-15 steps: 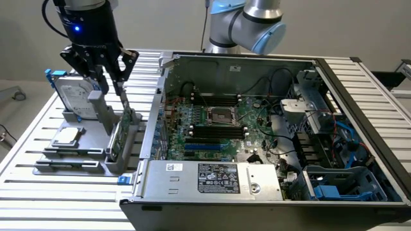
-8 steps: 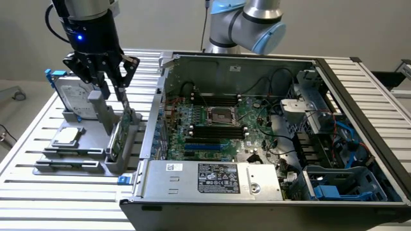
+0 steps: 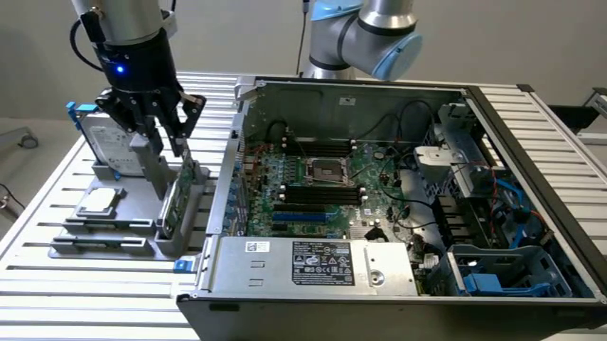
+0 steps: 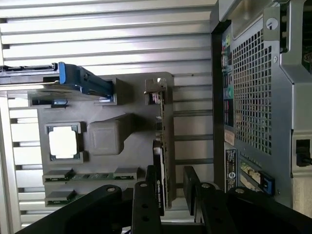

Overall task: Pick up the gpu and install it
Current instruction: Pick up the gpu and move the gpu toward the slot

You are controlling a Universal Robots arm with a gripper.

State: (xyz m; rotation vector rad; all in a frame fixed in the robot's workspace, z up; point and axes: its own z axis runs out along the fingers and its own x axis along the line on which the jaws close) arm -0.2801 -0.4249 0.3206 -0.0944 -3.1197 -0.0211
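The gpu (image 3: 184,190) stands on its long edge in a slot of the grey holder (image 3: 114,229), just off the open computer case (image 3: 531,177) on the exterior view's left. In the wrist view it shows edge-on as a thin card (image 4: 166,131) with its metal bracket end farthest from the camera. My gripper (image 3: 163,150) hangs directly over the card's top edge. Its black fingers (image 4: 150,195) stand on either side of the card, and a gap shows on one side. The gripper (image 4: 170,191) is open and holds nothing.
The holder also carries a silver hard drive in a blue frame (image 3: 99,136), a square processor chip (image 4: 64,142) and two memory sticks (image 4: 87,176). The case's motherboard (image 3: 323,181) lies exposed, with blue slots (image 3: 294,213). The case's rear wall (image 4: 251,92) stands close beside the holder.
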